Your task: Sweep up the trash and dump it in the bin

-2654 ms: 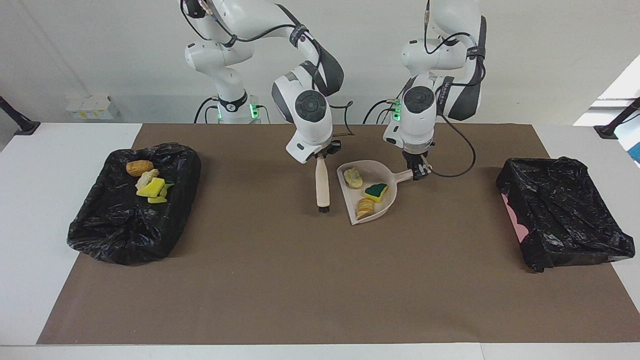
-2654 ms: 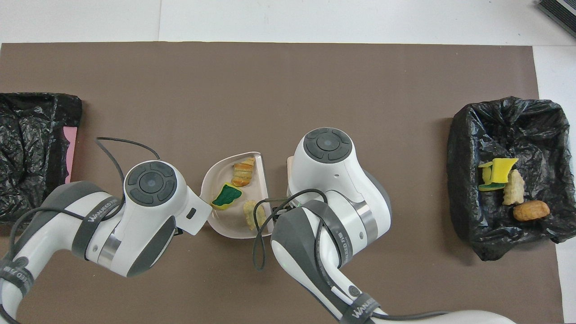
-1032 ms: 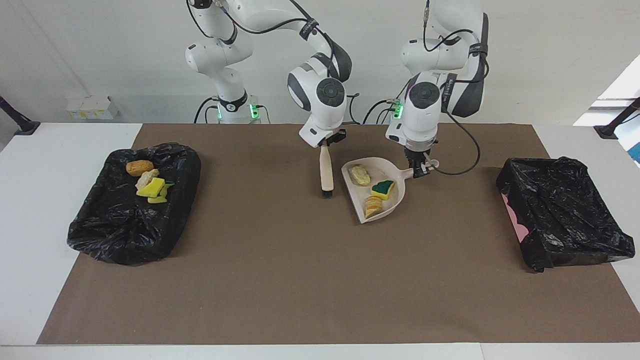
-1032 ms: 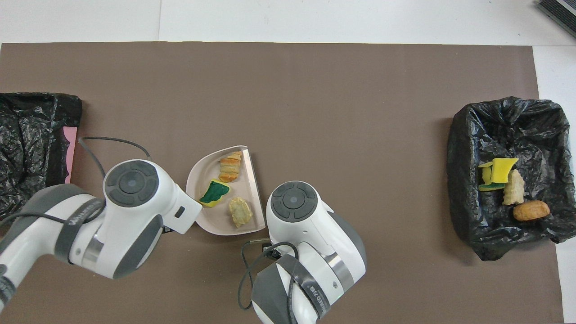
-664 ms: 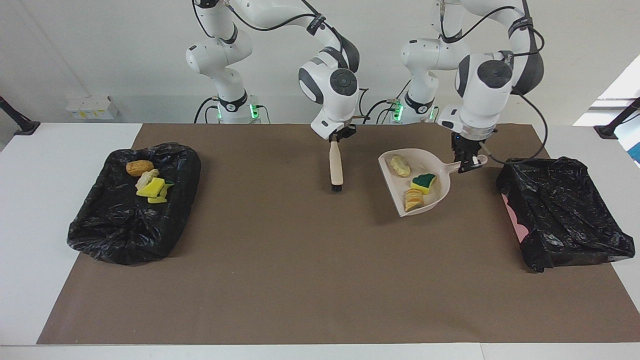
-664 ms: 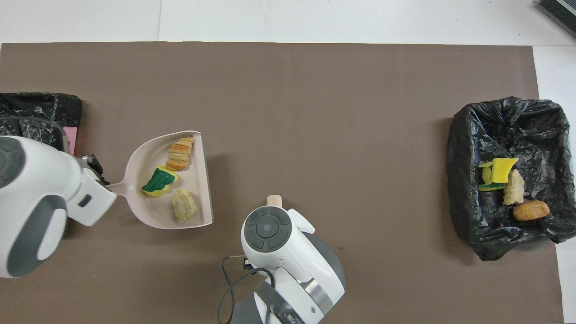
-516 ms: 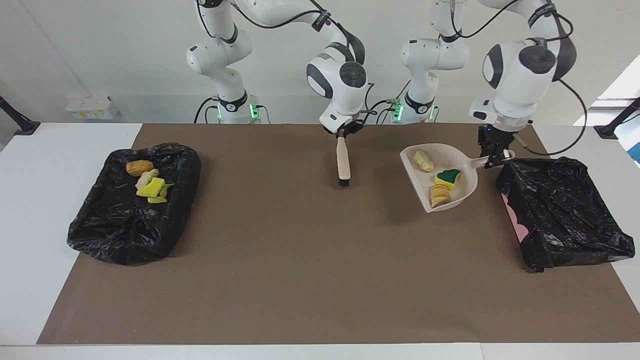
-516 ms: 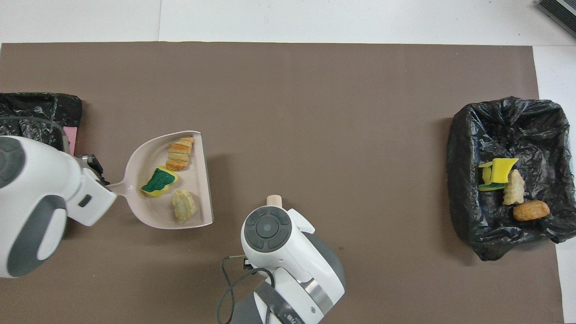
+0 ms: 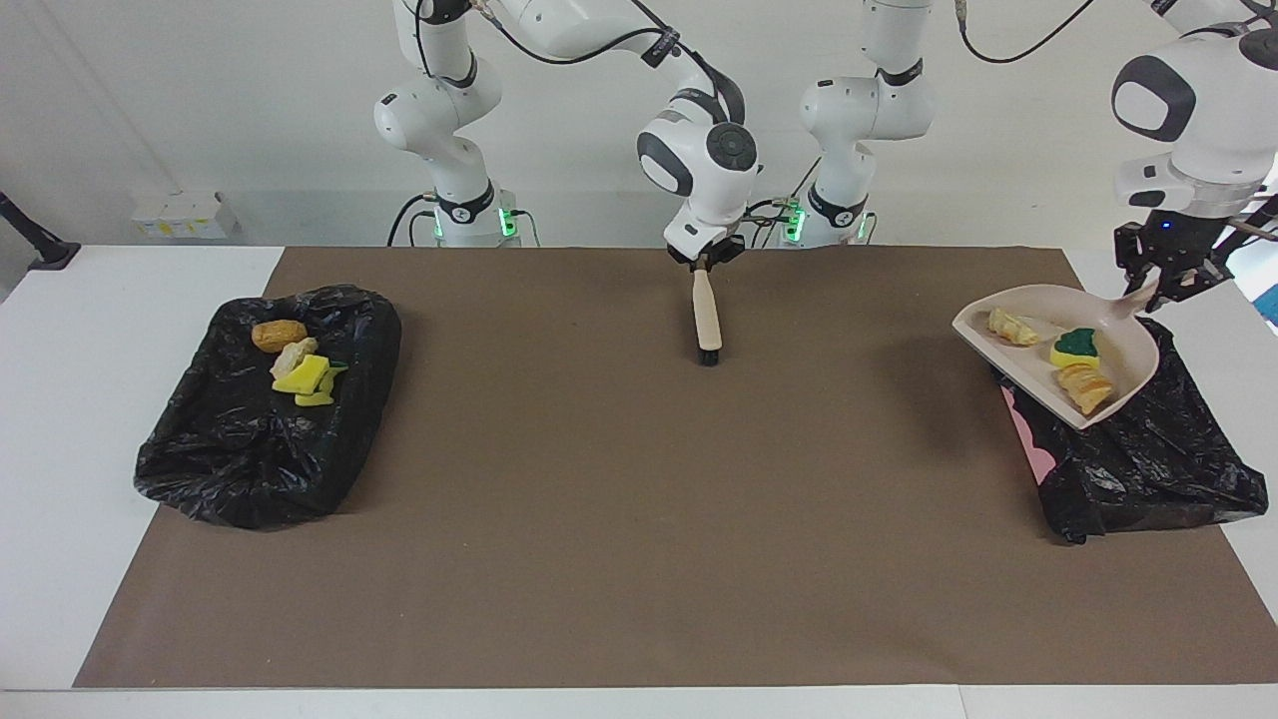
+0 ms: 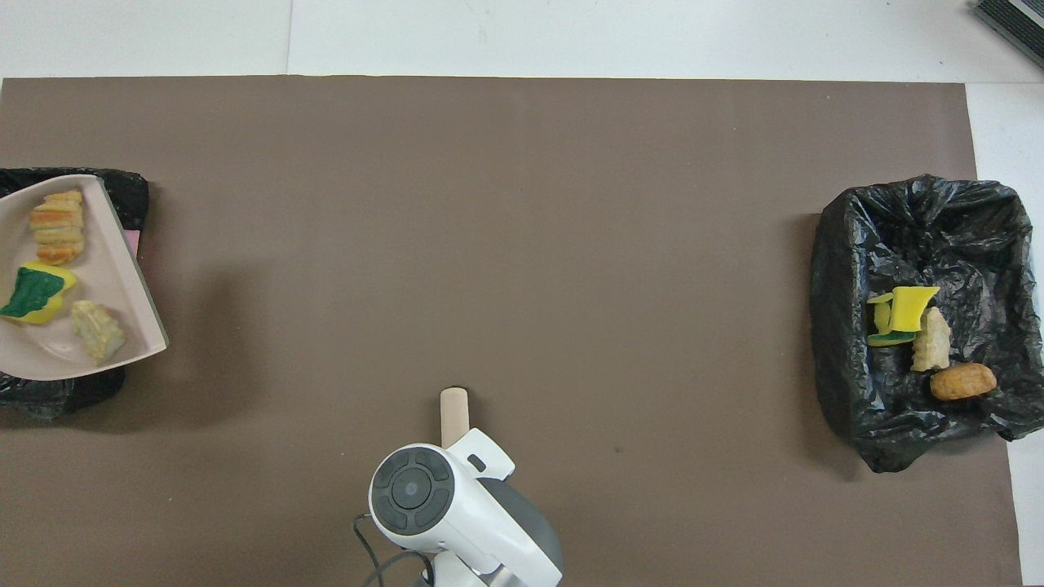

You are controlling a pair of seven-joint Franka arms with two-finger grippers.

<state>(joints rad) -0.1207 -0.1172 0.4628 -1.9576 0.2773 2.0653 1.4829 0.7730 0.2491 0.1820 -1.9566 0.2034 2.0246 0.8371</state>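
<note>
Left gripper (image 9: 1164, 283), fingers clamped on dustpan (image 9: 1128, 345) handle, holding three trash scraps (image 9: 1074, 348) over the bin (image 9: 1168, 459) at the bench's left-arm end. Right gripper (image 9: 705, 262), fingers clamped on brush (image 9: 706, 315), hanging mid-bench.

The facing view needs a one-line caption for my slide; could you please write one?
Left gripper holds the loaded dustpan over a black-lined bin; right gripper holds the brush.

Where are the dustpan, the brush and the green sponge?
dustpan (image 9: 1133, 352): facing view, bare inside wall by its handle.
brush (image 9: 706, 312): facing view, middle of its handle.
green sponge (image 10: 31, 292): overhead view, its green top.
</note>
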